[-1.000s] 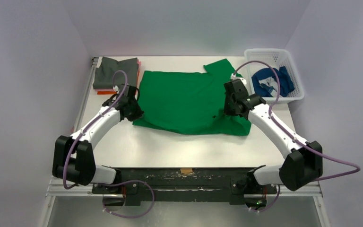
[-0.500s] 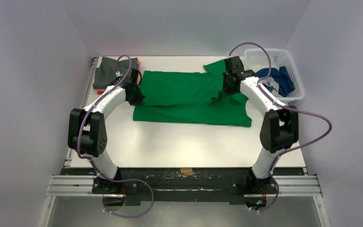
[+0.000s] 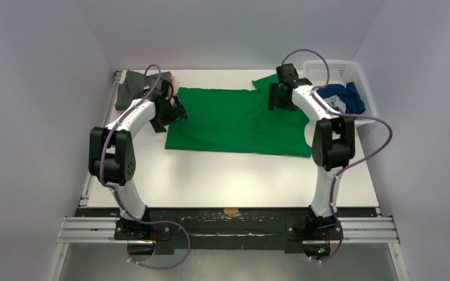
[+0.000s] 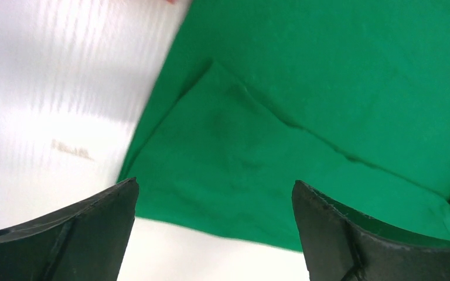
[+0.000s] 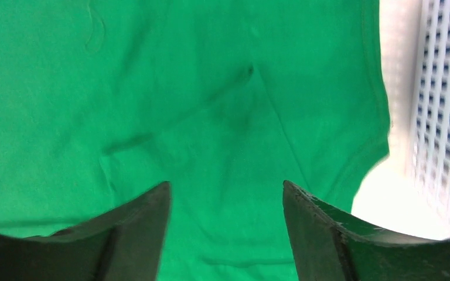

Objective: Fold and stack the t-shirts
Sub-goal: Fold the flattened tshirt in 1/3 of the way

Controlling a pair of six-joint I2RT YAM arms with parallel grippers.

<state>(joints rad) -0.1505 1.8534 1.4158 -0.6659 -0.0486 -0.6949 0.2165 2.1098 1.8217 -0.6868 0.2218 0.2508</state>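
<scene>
You have just let go. A second ago both grippers were pinched shut on the near edge of the green shirt (image 3: 237, 120) and were carrying it over to the far edge. Now the left gripper (image 3: 173, 114) has its jaws wide apart. The right gripper (image 3: 275, 98) has its jaws apart too, and neither one holds anything.

The green shirt lies flat on the table (image 3: 228, 175), doubled over, near the back. So the first fold looks done. One sleeve (image 3: 268, 82) sticks out at the far right.

The pile (image 3: 133, 88) of folded shirts waits at the far left. A blue shirt (image 3: 343, 99) sits in the basket (image 3: 360, 76). I think you should fold the green shirt smaller next.
</scene>
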